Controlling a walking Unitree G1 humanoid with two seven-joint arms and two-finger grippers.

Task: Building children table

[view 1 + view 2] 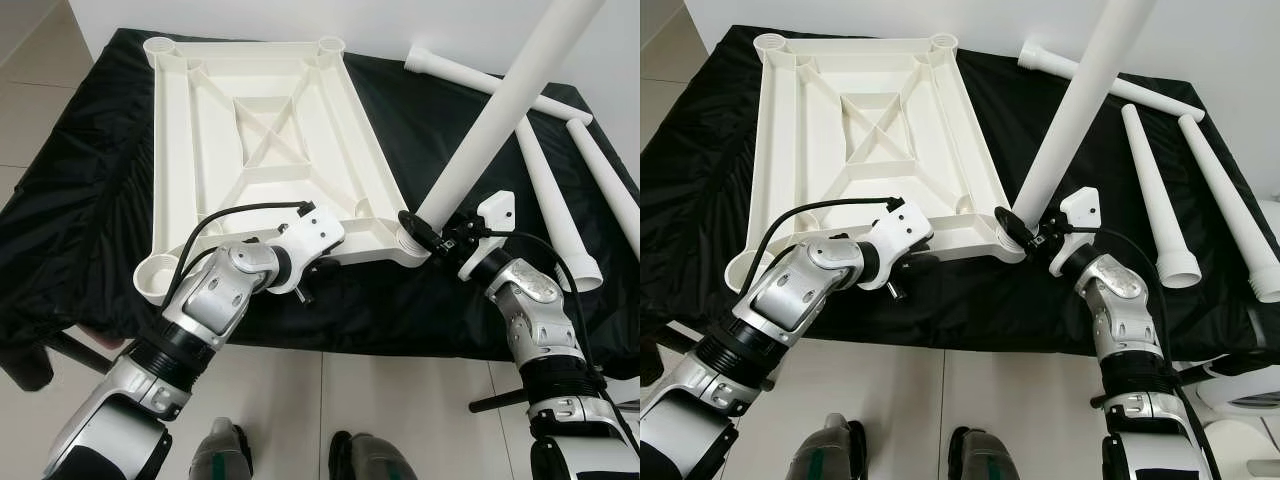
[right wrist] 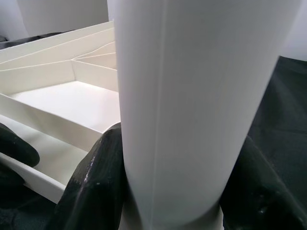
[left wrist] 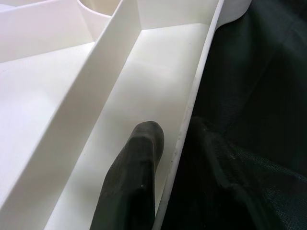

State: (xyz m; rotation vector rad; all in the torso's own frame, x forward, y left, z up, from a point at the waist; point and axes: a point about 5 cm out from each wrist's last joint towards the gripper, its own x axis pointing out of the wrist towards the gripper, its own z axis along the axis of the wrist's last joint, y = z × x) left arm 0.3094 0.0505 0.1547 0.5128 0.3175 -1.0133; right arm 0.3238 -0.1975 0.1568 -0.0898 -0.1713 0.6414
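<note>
A white plastic tabletop (image 1: 200, 150) lies upside down on a black cloth, ribs up, with round sockets at its corners. A long white leg (image 1: 500, 110) stands tilted in the near right socket (image 1: 410, 240). My right gripper (image 1: 432, 232) is shut on the leg's base, and its black fingers (image 2: 96, 187) hug the leg (image 2: 192, 96) on both sides. My left gripper (image 1: 318, 268) is shut on the tabletop's near rim (image 3: 192, 105), one finger (image 3: 134, 177) inside the channel and the other outside against the cloth.
Three loose white legs (image 1: 555, 205) lie on the cloth to the right, one (image 1: 480, 78) at the back and one (image 1: 610, 180) near the right edge. The black cloth (image 1: 80, 180) hangs over the front edge. Tiled floor and my feet (image 1: 225, 455) are below.
</note>
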